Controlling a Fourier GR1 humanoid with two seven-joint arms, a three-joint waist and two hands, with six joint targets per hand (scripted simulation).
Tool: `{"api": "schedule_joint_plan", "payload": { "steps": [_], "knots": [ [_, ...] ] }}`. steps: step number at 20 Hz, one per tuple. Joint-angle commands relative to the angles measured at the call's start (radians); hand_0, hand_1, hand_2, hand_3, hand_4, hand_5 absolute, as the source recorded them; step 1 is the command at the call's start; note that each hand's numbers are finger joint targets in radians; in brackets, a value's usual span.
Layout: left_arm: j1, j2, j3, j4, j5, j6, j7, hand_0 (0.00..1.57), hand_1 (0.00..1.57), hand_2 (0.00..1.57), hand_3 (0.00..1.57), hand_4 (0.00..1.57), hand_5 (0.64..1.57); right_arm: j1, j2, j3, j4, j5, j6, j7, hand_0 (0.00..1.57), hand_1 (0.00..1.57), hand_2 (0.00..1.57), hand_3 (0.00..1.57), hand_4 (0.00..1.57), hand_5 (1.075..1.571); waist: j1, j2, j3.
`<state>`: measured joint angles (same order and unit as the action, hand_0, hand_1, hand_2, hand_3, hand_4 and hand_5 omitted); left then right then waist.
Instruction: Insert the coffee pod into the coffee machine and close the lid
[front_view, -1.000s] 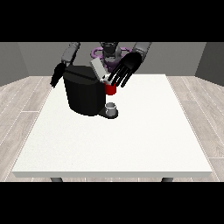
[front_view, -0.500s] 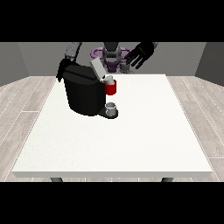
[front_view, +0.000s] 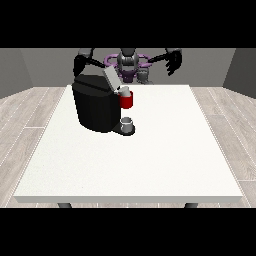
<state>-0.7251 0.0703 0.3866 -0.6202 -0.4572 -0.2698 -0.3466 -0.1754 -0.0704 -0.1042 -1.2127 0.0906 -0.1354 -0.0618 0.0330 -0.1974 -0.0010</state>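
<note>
front view | coffee machine (front_view: 97, 107) lid (front_view: 111, 79) tilted up, pod (front_view: 125, 91) in the red slot | hand at the view's right (front_view: 174, 61) raised, fingers spread, holding nothing | other hand (front_view: 80, 64) behind the machine, can't tell

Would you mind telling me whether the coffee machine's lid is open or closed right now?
Open: the grey lid stands tilted up above the black coffee machine.

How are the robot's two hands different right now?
The hand at the view's right is raised in open air, away from the machine; the hand at the view's left sits just behind the machine's top. The right-side hand's fingers are spread open; the other's cannot be made out. Both are black.
</note>
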Motion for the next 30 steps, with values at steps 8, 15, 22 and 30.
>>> {"api": "schedule_joint_plan", "payload": {
  "steps": [8,15,22,30],
  "knots": [
    [0.195,-0.047,-0.006,-0.087,0.083,-0.034,0.052,0.00,0.00,0.00,0.00,0.40,1.571,-0.081,-0.069,0.059,-0.127,-0.007,0.127,0.101,0.00,0.00,0.00,0.00,0.25,1.571,0.077,-0.094,0.0010],
    [0.284,-0.070,-0.123,-0.219,0.174,-0.024,0.072,0.00,0.00,0.00,0.00,0.38,1.571,-0.211,-0.148,-0.065,-0.034,-0.087,0.159,0.171,0.00,0.00,0.00,0.00,0.00,1.571,0.148,-0.042,0.0012],
    [0.282,-0.070,-0.170,-0.386,0.231,-0.038,0.133,0.00,0.00,0.00,0.00,0.38,1.571,-0.300,-0.150,-0.143,0.068,-0.172,0.164,0.183,0.00,0.00,0.00,0.00,0.09,1.571,0.190,0.055,0.0014],
    [0.419,-0.070,-0.277,-0.581,0.307,-0.024,0.209,0.00,0.00,0.00,0.00,0.26,1.571,-0.352,-0.159,-0.117,0.172,-0.152,0.171,0.163,0.00,0.00,0.00,0.00,0.00,1.571,0.208,0.100,0.0014]
  ]
}}
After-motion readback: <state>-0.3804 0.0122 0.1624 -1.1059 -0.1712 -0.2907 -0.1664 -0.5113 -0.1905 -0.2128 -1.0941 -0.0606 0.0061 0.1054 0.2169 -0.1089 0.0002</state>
